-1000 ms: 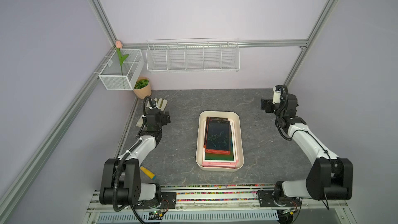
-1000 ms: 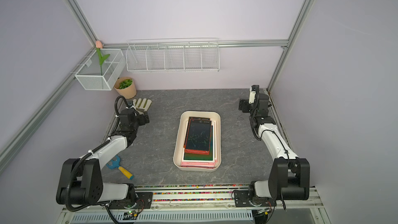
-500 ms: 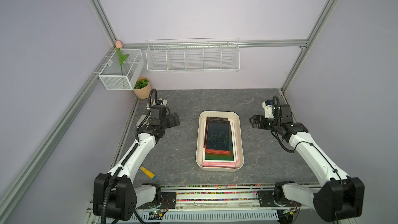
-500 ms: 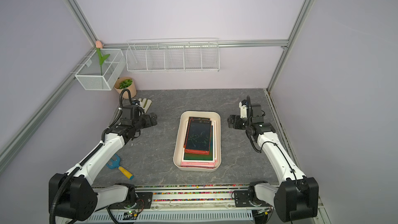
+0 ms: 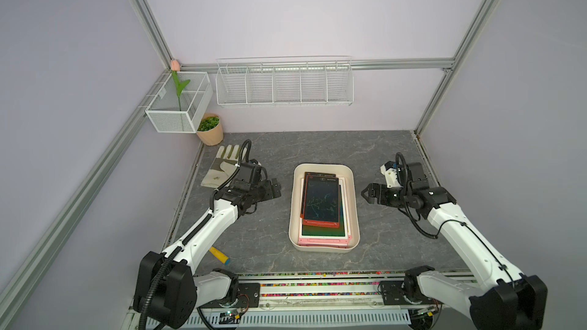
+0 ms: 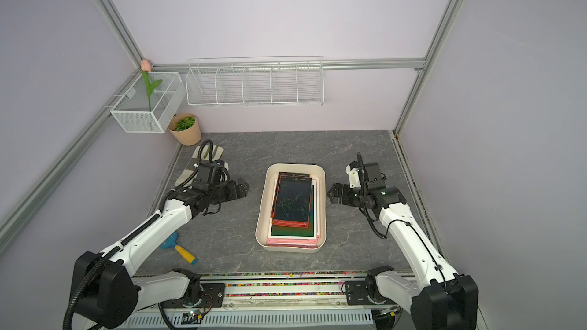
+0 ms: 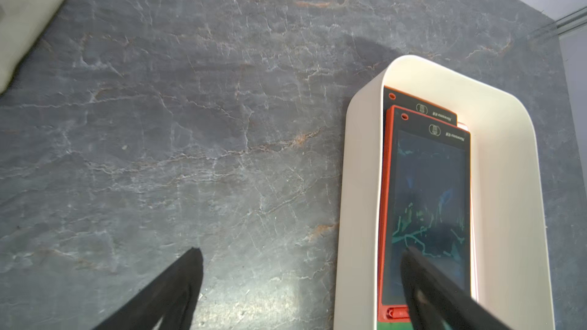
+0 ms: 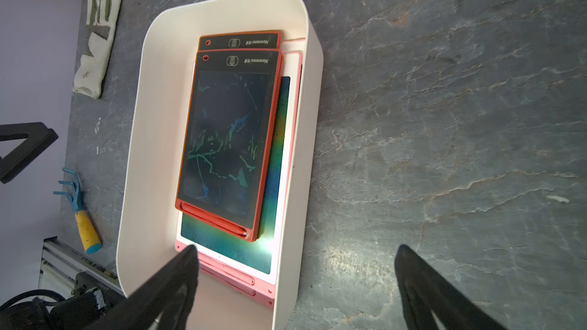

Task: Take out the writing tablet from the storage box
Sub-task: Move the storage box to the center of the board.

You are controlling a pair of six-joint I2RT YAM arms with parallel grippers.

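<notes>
Out beyond the left gripper's wrist, a cream fabric work glove [image 5: 222,166] with olive stripes lies flat on the grey stone-look tabletop [image 5: 317,144], whose matte surface carries pale and rusty veins. Back along that arm, near its elbow, lies a small rake [image 6: 179,247] with blue plastic tines and a rounded yellow handle.

The left gripper [image 5: 275,189], black and angular on a glossy white arm, has its jaws spread wide with nothing between them. Its tips face the storage box [image 5: 324,247], which sits near them but apart, midway between the two grippers. The box is a shallow cream-white plastic tub with rounded corners and a smooth rim.

Inside it lies a stack of flat rectangular slabs. On top is the writing tablet [image 5: 320,200], red-framed, with a dark glossy screen that carries green scribbles and a red stylus clipped along one short edge. Under it lie a matching red slab [image 8: 238,41], a white-framed slab [image 5: 324,231] and a pink slab [image 5: 322,241].

The right gripper [image 5: 365,193], also black, faces the box's other long wall, close but not touching. Its jaws stand wide and empty.
</notes>
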